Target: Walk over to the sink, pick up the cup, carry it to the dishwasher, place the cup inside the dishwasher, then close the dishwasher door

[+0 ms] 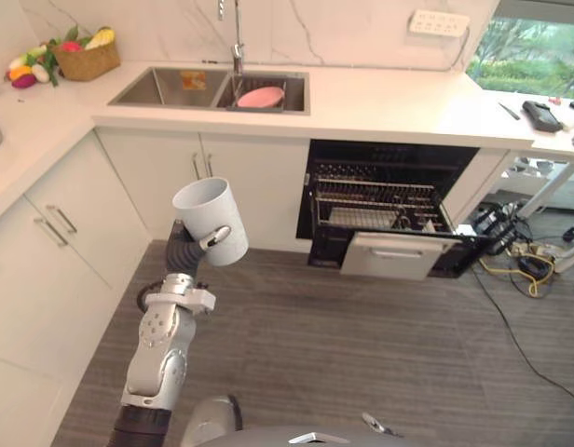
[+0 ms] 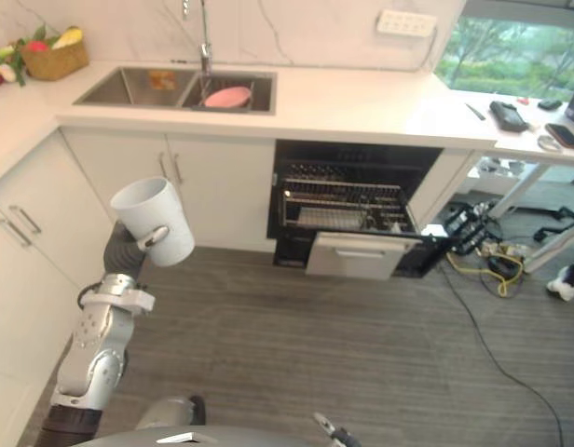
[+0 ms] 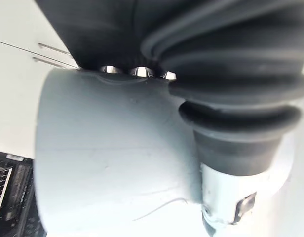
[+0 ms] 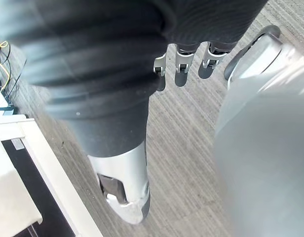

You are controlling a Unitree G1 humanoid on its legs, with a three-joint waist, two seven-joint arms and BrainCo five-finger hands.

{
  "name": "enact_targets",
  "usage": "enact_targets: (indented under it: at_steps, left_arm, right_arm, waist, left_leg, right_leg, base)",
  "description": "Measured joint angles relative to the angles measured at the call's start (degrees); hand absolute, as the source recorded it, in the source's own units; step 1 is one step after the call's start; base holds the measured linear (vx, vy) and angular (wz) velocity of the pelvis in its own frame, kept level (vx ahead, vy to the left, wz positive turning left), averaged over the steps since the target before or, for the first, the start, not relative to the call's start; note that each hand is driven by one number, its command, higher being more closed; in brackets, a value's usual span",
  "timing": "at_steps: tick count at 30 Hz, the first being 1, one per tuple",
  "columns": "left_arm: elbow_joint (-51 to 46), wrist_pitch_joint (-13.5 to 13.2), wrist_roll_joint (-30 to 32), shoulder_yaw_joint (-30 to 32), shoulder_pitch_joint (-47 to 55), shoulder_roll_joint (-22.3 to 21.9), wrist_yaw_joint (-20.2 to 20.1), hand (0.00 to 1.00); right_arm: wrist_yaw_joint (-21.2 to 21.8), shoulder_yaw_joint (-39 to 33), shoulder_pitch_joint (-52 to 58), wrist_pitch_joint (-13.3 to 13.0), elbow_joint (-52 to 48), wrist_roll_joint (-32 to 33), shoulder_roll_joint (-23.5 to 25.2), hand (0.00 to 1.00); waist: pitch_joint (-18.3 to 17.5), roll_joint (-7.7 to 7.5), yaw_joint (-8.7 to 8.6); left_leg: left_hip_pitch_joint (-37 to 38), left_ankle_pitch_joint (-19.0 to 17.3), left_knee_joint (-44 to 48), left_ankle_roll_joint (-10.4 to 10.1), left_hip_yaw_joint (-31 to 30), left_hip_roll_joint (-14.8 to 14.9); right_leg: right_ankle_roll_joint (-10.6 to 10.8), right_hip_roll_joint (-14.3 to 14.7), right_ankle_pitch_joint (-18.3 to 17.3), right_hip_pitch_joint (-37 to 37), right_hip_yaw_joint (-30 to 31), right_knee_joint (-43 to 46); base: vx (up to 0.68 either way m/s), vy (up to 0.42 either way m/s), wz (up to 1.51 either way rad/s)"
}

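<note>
- The white cup (image 1: 211, 216) is in the left hand (image 1: 215, 239), up in the air over the grey floor (image 1: 362, 345), mouth upward and leaning a little.
- In the left wrist view the fingers are wrapped round the cup's wall on one side and the thumb lies across the other, so the hold is firm.
- The cup hangs in front of the white cabinet doors (image 1: 240, 186) under the sink (image 1: 166, 88), well apart from the dishwasher (image 1: 389, 200).
- The dishwasher sits below the counter (image 1: 399, 102), to the right of the sink. Its drawer (image 1: 396, 253) is pulled out and a wire rack (image 1: 375, 207) is inside it.
- A pink dish (image 1: 260, 97) lies in the sink's right basin, just below the tap (image 1: 237, 37).
- A basket of fruit (image 1: 85, 58) stands at the counter's far left corner.
- The right hand (image 4: 180, 64) hangs over the floor, fingers loose and nearly straight, holding nothing.
</note>
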Motion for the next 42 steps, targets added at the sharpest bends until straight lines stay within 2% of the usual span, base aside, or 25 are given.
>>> enact_targets:
  at_steps: [1,3,4,5,6,8,10,12,13,14,15,16,17,19,20,23,25,29,30,31,32,33,36,39,42]
  left_arm:
    - [-0.4,0.2,0.2,0.3,-0.9,0.0,1.1,1.0]
    - [-1.8,1.1,2.3,0.4,-1.3,-0.1,3.3,1.0]
    - [-2.1,1.2,3.2,0.4,-1.1,-0.2,4.8,1.0]
    - [-2.1,1.3,3.5,0.4,-1.1,-0.1,5.4,1.0]
    - [-2.6,1.2,3.5,0.5,-1.2,-0.1,6.4,1.0]
    - [-3.4,0.5,4.1,1.2,-1.1,0.0,6.8,1.0]
    - [-3.7,0.0,5.1,2.6,-0.9,0.0,7.8,1.0]
    - [-3.6,-0.1,5.2,3.6,-0.1,0.3,9.2,1.0]
    - [-2.8,-0.2,5.5,4.2,0.4,-0.5,9.7,1.0]
    - [-2.2,-0.2,5.6,4.2,0.5,-0.8,9.9,1.0]
    - [-0.9,-0.2,5.7,3.5,0.4,-2.0,9.9,1.0]
    - [-0.2,-0.2,6.2,2.9,0.2,-2.3,9.6,1.0]
    - [-0.1,-0.2,6.3,2.4,0.3,-2.3,9.5,1.0]
    - [-0.3,-0.8,6.7,0.7,0.7,-2.6,9.0,1.0]
    - [-1.2,-0.8,6.8,-0.5,0.8,-3.3,8.7,1.0]
    - [-1.0,-0.7,6.8,0.1,0.7,-2.9,8.3,1.0]
    - [-1.1,-0.8,6.7,1.0,0.7,-1.9,7.3,1.0]
    - [-1.9,-1.1,6.7,3.0,0.3,-0.9,6.3,1.0]
    - [-2.0,-1.1,6.7,3.3,0.3,-0.9,6.3,1.0]
    - [-2.0,-1.1,6.7,3.4,0.2,-0.7,6.2,1.0]
    - [-1.9,-1.1,6.7,3.8,0.2,-0.3,6.2,1.0]
    - [-2.0,-1.1,6.7,4.2,0.0,0.6,6.3,1.0]
    - [-2.0,-1.1,6.6,3.7,-0.2,1.5,6.4,1.0]
    - [-1.7,-1.1,6.7,2.1,-0.9,2.7,6.5,1.0]
    - [0.5,-1.1,6.7,0.7,-1.1,2.9,6.7,1.0]
  right_arm:
    - [0.0,0.1,0.4,-0.5,0.0,-0.5,0.3,0.0]
    - [-0.1,0.1,0.6,-1.4,0.0,-2.0,1.4,0.0]
    - [0.0,0.4,0.6,-2.5,-0.4,-2.1,1.3,0.0]
    - [0.0,1.3,0.6,-2.9,-0.6,-2.1,1.3,0.0]
    - [0.1,2.8,0.6,-3.9,-1.3,-2.0,1.0,0.0]
    - [0.1,4.7,1.0,-4.1,-3.6,-2.1,0.5,0.0]
    - [0.1,6.6,1.2,-3.9,-5.0,-2.2,0.5,0.0]
    - [0.1,7.1,1.8,-3.2,-4.7,-2.2,0.7,0.0]
    - [0.1,6.5,2.5,-2.4,-4.3,-2.2,0.2,0.0]
    - [0.2,6.0,2.6,-2.2,-4.3,-2.2,-0.4,0.0]
    - [0.3,4.7,2.3,-1.3,-4.0,-2.2,-1.8,0.0]
    - [0.2,3.1,1.1,-0.2,-2.3,-2.4,-2.4,0.0]
    - [0.2,1.8,1.0,0.5,-1.8,-2.7,-2.4,0.0]
    - [0.2,-0.9,1.0,1.8,0.1,-3.3,-1.4,0.0]
    - [0.1,-3.1,2.1,2.4,0.2,-4.2,-1.2,0.0]
    - [0.0,-4.7,2.6,1.8,1.4,-4.7,-1.3,0.0]
    - [0.0,-5.1,3.4,1.4,2.0,-4.3,-1.2,0.0]
    - [-0.2,-4.9,1.4,1.1,1.4,-4.3,-1.3,0.0]
    - [-0.4,-5.1,1.5,1.2,0.7,-4.3,-1.6,0.0]
    - [-0.7,-5.2,1.7,1.6,0.1,-4.4,-2.0,0.0]
    - [-1.2,-5.4,1.7,1.7,0.1,-4.4,-1.4,0.0]
    - [-1.6,-6.6,2.1,1.7,0.1,-4.6,0.4,0.0]
    - [-2.0,-9.4,3.1,1.7,1.0,-5.5,2.0,0.0]
    - [-2.8,-12.5,3.7,1.7,2.0,-5.5,2.0,0.0]
    - [-4.2,-14.4,4.7,1.0,1.9,-4.1,1.9,0.0]
  waist:
    - [0.7,-0.62,-0.07]
    - [1.9,0.02,-0.73]
    - [2.0,0.11,-1.4]
    - [1.7,0.35,-1.71]
    - [1.3,1.14,-2.1]
    - [1.2,2.03,-2.79]
    - [1.3,1.31,-3.52]
    - [1.4,-0.03,-3.64]
    - [1.4,0.66,-4.15]
    - [1.5,1.86,-4.65]
    - [1.2,5.51,-4.83]
    - [0.8,7.36,-4.67]
    - [0.8,7.13,-4.68]
    - [1.1,5.9,-3.81]
    - [1.9,6.58,-2.85]
    - [3.3,7.09,-2.18]
    - [3.3,6.38,-1.22]
    - [3.1,5.87,-0.72]
    - [2.9,6.3,-0.72]
    - [2.2,7.42,-1.04]
    - [2.1,6.14,-1.43]
    - [1.8,3.18,-1.94]
    - [1.3,1.18,-2.33]
    - [1.2,1.64,-2.63]
    - [0.4,3.18,-3.14]
  left_leg:
    - [3.3,-2.1,-0.3,0.8,1.3,-1.4]
    - [9.6,-4.1,-2.8,1.8,2.2,-2.8]
    - [13.7,-4.4,-6.0,1.8,2.4,-2.6]
    - [15.7,-4.4,-8.0,1.8,2.6,-2.4]
    - [19.2,-4.1,-11.8,1.6,3.3,-1.6]
    - [21.1,-3.9,-15.2,1.0,4.1,0.2]
    - [22.7,-3.4,-18.8,-0.5,5.3,0.9]
    - [25.4,-5.1,-19.3,-2.5,4.7,-0.7]
    - [27.9,-7.0,-19.2,-3.7,3.4,0.0]
    - [28.5,-8.0,-19.1,-4.2,2.8,0.8]
    - [28.5,-9.4,-17.7,-4.9,2.0,3.8]
    - [27.7,-9.3,-14.4,-4.9,1.3,5.3]
    - [26.5,-8.9,-11.0,-4.6,0.5,5.6]
    - [20.1,-5.5,6.0,-4.8,-1.2,7.0]
    - [10.2,3.2,27.4,-4.2,-3.0,11.2]
    - [3.3,-1.5,38.6,-3.1,-3.9,12.0]
    - [2.2,-5.5,30.0,-2.1,-1.8,11.4]
    - [3.0,-4.4,2.1,-2.0,-6.7,7.1]
    - [4.1,1.0,-5.0,-2.6,-10.6,5.9]
    - [5.7,3.6,-8.9,-7.0,-13.3,6.0]
    - [6.7,3.7,-10.5,-6.6,-12.6,5.0]
    - [8.4,4.7,-13.8,-5.4,-10.3,2.9]
    - [10.6,5.5,-16.9,-4.2,-8.7,0.4]
    - [13.8,6.6,-20.7,-2.9,-7.2,-0.8]
    - [15.5,8.2,-24.4,-2.8,-5.8,-0.7]
  right_leg:
    - [2.8,-1.8,4.0,-3.6,0.0,10.4]
    - [1.8,-4.4,10.7,-9.2,-1.9,24.6]
    - [-1.1,-4.5,7.1,-12.2,-5.2,28.8]
    - [-1.7,-4.2,5.4,-13.8,-7.3,28.6]
    - [-2.1,-2.7,2.6,-17.0,-10.9,25.1]
    - [-1.6,1.0,2.1,-21.6,-16.0,10.5]
    - [0.1,3.7,12.2,-24.1,-20.4,-16.3]
    - [-0.1,3.6,16.9,-24.0,-20.0,-22.6]
    - [-3.2,4.2,24.9,-22.3,-18.3,-22.5]
    - [-4.9,5.3,26.1,-22.1,-18.0,-21.3]
    - [-5.4,7.7,22.6,-22.1,-18.7,-19.0]
    - [-5.7,8.4,19.5,-22.3,-19.4,-16.6]
    - [-5.8,8.4,18.0,-21.9,-19.7,-15.5]
    - [-6.0,8.7,15.1,-19.4,-19.9,-15.1]
    - [-6.9,11.8,13.7,-15.0,-18.3,-18.0]
    - [-8.1,13.3,11.7,-8.3,-16.4,-19.6]
    - [-7.2,13.2,11.2,-3.6,-13.3,-21.6]
    - [-4.7,11.6,9.9,-4.3,-5.4,-21.3]
    - [-3.1,11.6,8.9,-5.3,-3.0,-20.1]
    - [-1.9,11.9,7.3,-6.2,-1.2,-18.5]
    - [-1.3,11.0,6.6,-6.6,-0.5,-17.7]
    - [-0.1,8.4,5.9,-7.2,0.6,-17.3]
    - [0.8,5.6,6.6,-6.0,0.5,-19.6]
    - [1.5,4.0,7.3,-4.4,0.6,-22.2]
    - [1.7,3.9,7.4,-4.7,0.6,-23.2]
  base:
    - [0.32,0.202,-0.3]
    - [0.28,0.174,-0.33]
    - [0.26,0.141,-0.3]
    - [0.28,0.093,-0.3]
    - [0.32,0.017,-0.25]
    - [0.34,-0.032,-0.13]
    - [0.38,-0.075,0.04]
    - [0.52,-0.148,0.12]
    - [0.6,-0.169,0.31]
    - [0.61,-0.147,0.41]
    - [0.57,-0.134,0.31]
    - [0.53,-0.145,0.23]
    - [0.46,-0.236,0.17]
    - [0.4,-0.251,0.01]
    - [0.39,-0.134,-0.24]
    - [0.41,-0.045,-0.47]
    - [0.38,-0.015,-0.83]
    - [0.36,0.172,-1.02]
    - [0.34,0.301,-0.93]
    - [0.27,0.242,-0.78]
    - [0.22,0.236,-0.55]
    - [0.15,0.169,-0.33]
    - [0.13,0.188,-0.24]
    - [0.02,0.102,-0.18]
    - [-0.06,0.007,-0.18]
